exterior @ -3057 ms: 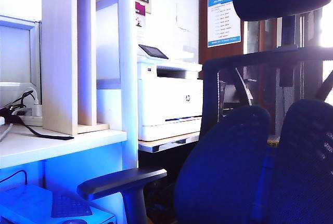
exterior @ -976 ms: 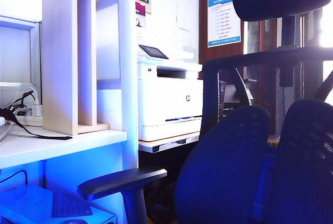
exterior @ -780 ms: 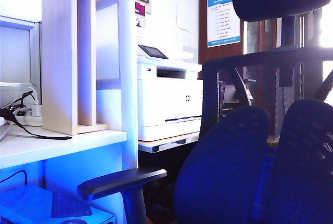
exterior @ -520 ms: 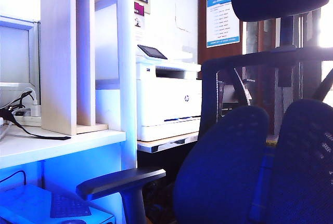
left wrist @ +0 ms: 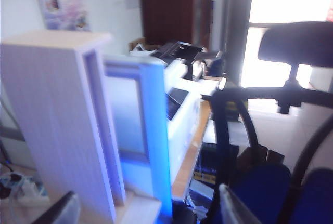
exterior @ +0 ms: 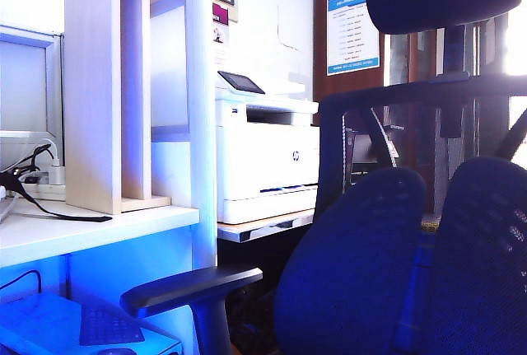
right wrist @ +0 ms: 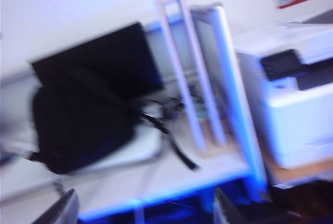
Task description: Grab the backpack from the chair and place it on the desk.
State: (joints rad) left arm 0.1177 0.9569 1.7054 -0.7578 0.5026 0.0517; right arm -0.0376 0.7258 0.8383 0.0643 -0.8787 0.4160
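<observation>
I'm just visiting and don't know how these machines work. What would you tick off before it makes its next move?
1. Backpack on the desk: ok, it lies on the white top in the right wrist view.
2. Chair free of the backpack: ok on the backrest; the seat is hidden.
3. Left end effector empty: ok, jaws open with nothing between them, up near the desk partition.
4. Right end effector empty: ok, jaws open, off the backpack.
5. Strap trailing across the desk, clear of the right end effector: cannot tell, the picture is blurred.
6. Backpack sitting steady: cannot tell.
</observation>
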